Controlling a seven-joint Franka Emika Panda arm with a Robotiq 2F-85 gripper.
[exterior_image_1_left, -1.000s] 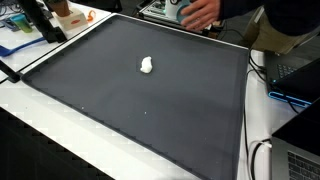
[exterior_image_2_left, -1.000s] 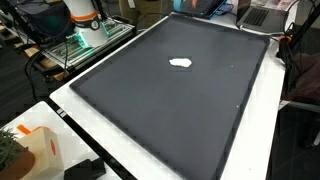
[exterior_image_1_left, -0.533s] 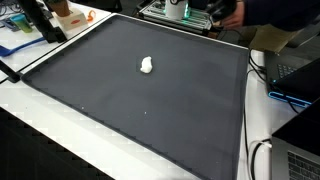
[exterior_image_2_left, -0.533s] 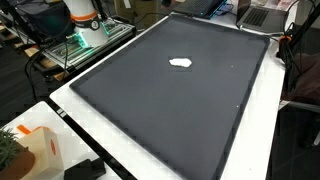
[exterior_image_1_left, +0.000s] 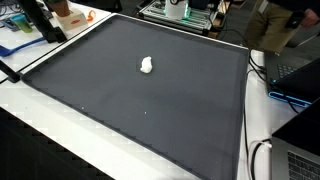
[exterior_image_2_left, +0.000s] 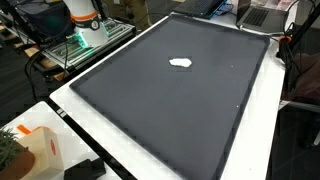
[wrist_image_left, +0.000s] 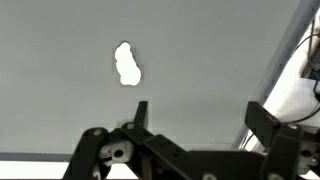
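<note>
gripper (wrist_image_left: 197, 108): wide open, empty
lump (wrist_image_left: 127, 64): on mat (wrist_image_left: 220, 50), ahead-left of gripper
step: likely pre-grasp hover
next: centre over lump, descend

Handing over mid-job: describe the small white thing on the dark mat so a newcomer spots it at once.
Find the big dark grey mat covering the white table. Around its middle lies a small white peanut-shaped lump, the only pale thing on the mat.
</note>
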